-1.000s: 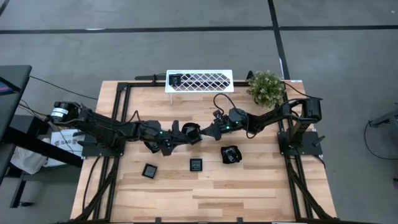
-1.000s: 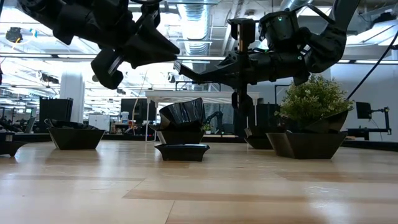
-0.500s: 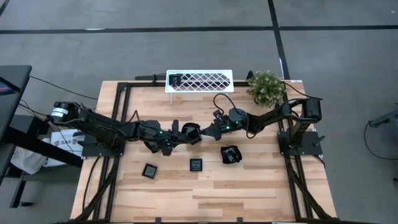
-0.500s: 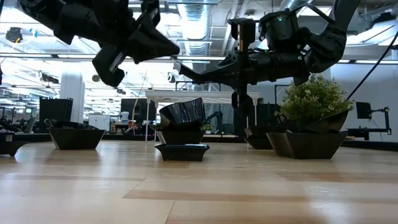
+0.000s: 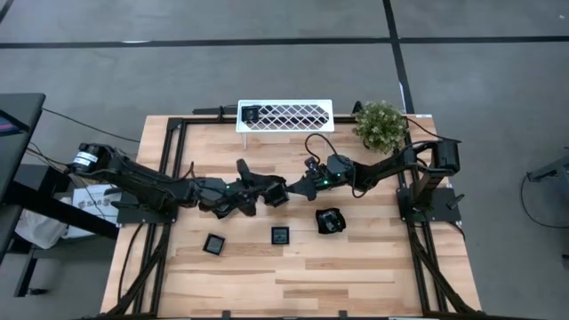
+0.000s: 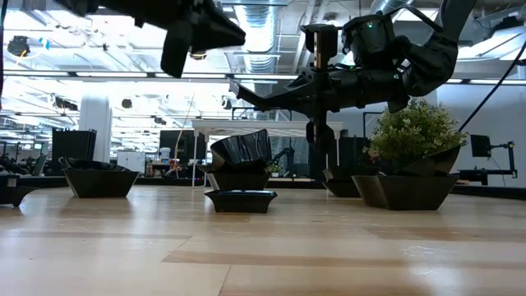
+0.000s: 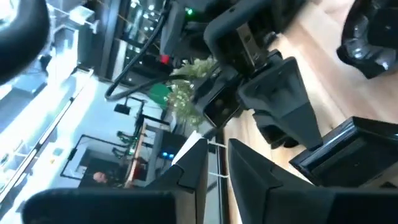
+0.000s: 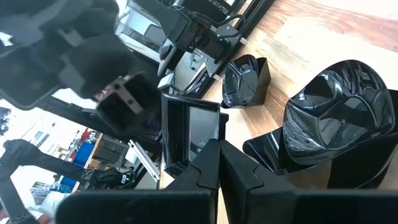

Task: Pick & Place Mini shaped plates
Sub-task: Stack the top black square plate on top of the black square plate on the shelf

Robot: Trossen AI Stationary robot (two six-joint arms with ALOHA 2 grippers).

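Observation:
My right gripper (image 5: 293, 188) (image 8: 219, 153) hangs over the table's middle, pointing toward the left edge. It is shut on nothing. My left gripper (image 5: 264, 185) (image 7: 216, 163) faces it from the left, higher up (image 6: 197, 29), empty, with a narrow gap between its fingers. Below them a deep dish (image 6: 241, 148) (image 8: 342, 118) leans tilted on another dish (image 6: 238, 179). Two flat square plates (image 5: 213, 244) (image 5: 281, 236) and a deep shiny dish (image 5: 331, 220) rest on the wood nearer the front. My right gripper holds no plate between its two fingertips. The fingers come level from the table's right side. Nothing sticks out past the fingertips.
A white lattice rack (image 5: 293, 116) stands at the far edge with one black plate (image 5: 252, 114) in its left end. A potted plant (image 5: 380, 124) is at the far right. More dishes (image 6: 99, 181) (image 6: 394, 191) show in the low view. The front of the table is bare wood.
My left gripper has gone up and a little toward the table's far edge, turning as it rose. The plates and the dishes below have stayed where they were.

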